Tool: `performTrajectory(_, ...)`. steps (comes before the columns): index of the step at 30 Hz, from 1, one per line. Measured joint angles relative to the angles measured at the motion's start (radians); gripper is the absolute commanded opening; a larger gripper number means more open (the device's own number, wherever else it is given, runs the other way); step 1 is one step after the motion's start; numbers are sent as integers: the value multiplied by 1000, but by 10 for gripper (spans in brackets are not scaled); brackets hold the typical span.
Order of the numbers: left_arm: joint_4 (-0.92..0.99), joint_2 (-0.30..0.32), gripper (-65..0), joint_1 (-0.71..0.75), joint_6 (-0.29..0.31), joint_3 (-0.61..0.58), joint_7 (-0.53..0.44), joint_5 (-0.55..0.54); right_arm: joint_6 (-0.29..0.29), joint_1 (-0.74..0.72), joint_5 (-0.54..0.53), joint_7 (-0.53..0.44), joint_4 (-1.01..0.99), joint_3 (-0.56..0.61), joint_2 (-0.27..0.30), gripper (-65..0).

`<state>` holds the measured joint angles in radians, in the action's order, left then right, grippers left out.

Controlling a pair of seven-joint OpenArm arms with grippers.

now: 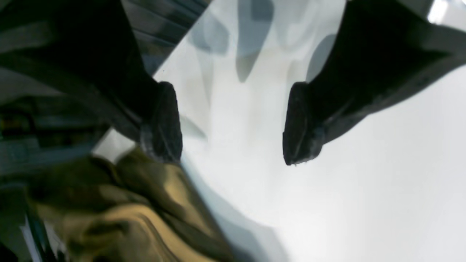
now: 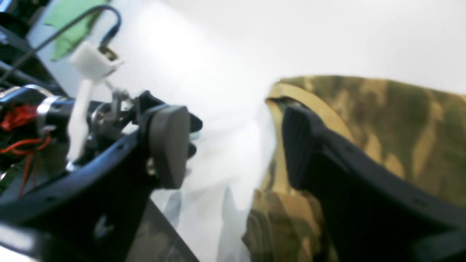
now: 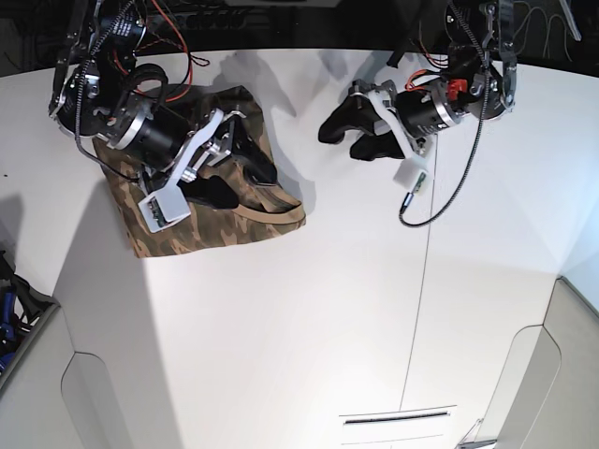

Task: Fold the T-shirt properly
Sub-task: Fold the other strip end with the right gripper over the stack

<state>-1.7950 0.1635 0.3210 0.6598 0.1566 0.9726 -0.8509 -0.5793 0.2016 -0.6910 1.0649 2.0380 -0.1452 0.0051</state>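
Right gripper jaws apart, holding nothing, hovering directly over the folded T-shirt on the white table. Left gripper spread wide, empty, over bare table beside the shirt.

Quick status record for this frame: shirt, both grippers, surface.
shirt: T-shirt, camouflage, folded into a compact bundle, lying on the table
surface: white table
right gripper: open, over the shirt, nothing between its fingers
left gripper: open, over bare table beside the shirt, holding nothing
fold: looks nearly done; edges uneven
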Motion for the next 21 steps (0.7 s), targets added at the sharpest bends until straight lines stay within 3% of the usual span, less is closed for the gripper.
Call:
performTrajectory(5,-88,0,-190,0,22,113,69,-110,1,-2,0,-54,0,-8,0,-251)
performTrajectory(10,-206,0,-191,3,23,129,114,-216,0,-14,3,-97,0,-75,0,-255)
performTrajectory(11,-232,0,-191,4,23,118,116,-233,3,-29,9,-95,0,-95,0,-278)
performTrajectory(13,-280,0,-191,6,23,93,119,-240,3,-57,34,-100,0,-139,0,-388)
performTrajectory(16,-312,0,-191,27,25,51,120,-238,27,-61,81,-90,1,-195,0,-649)
performTrajectory(21,-312,0,-190,28,25,-8,96,-195,29,-18,82,-15,1,-222,25,-650)
